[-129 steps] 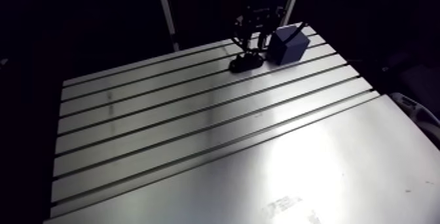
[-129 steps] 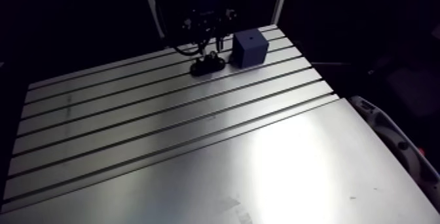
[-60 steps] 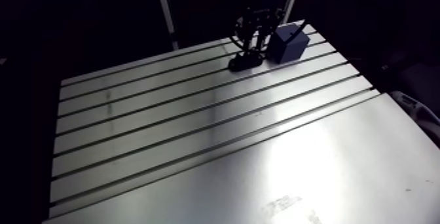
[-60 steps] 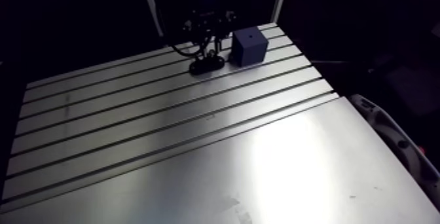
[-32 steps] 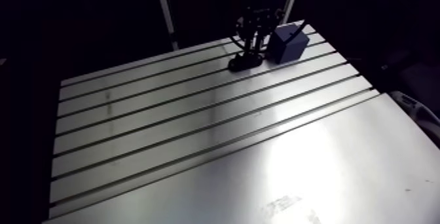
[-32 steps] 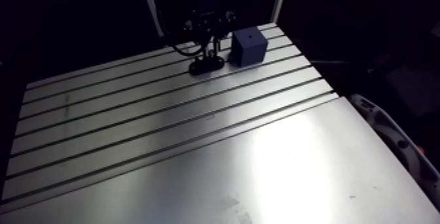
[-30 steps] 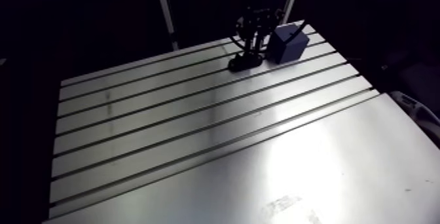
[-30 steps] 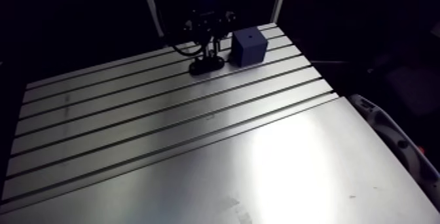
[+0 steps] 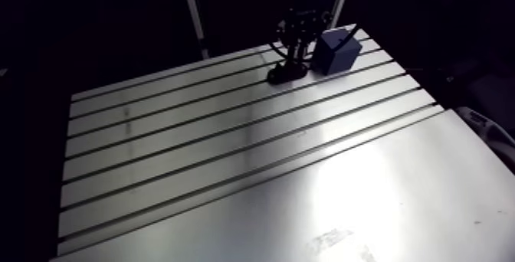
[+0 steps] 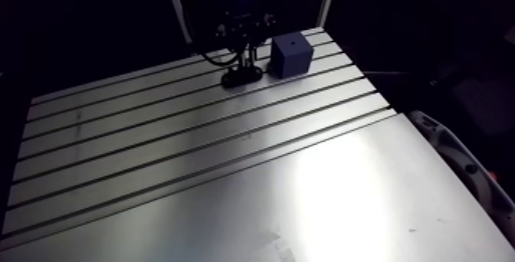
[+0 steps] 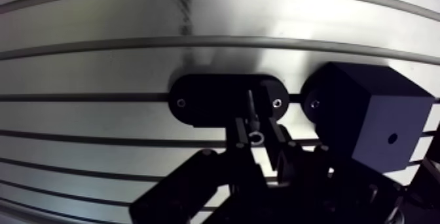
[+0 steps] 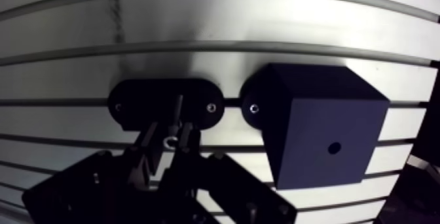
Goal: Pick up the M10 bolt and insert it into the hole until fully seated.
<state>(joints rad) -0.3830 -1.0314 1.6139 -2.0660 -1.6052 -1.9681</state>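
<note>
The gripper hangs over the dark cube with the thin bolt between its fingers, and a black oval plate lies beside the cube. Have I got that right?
Not quite: the wrist view shows the gripper, with the bolt between its fingers, over the black oval plate, not the dark cube. The cube stands beside the plate.

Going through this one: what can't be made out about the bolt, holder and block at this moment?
Bolt, arm view: too small and dark to find under the gripper.
Holder: wrist view, near edge covered by the gripper.
Hole in the block: inside is black, depth unreadable.
</note>
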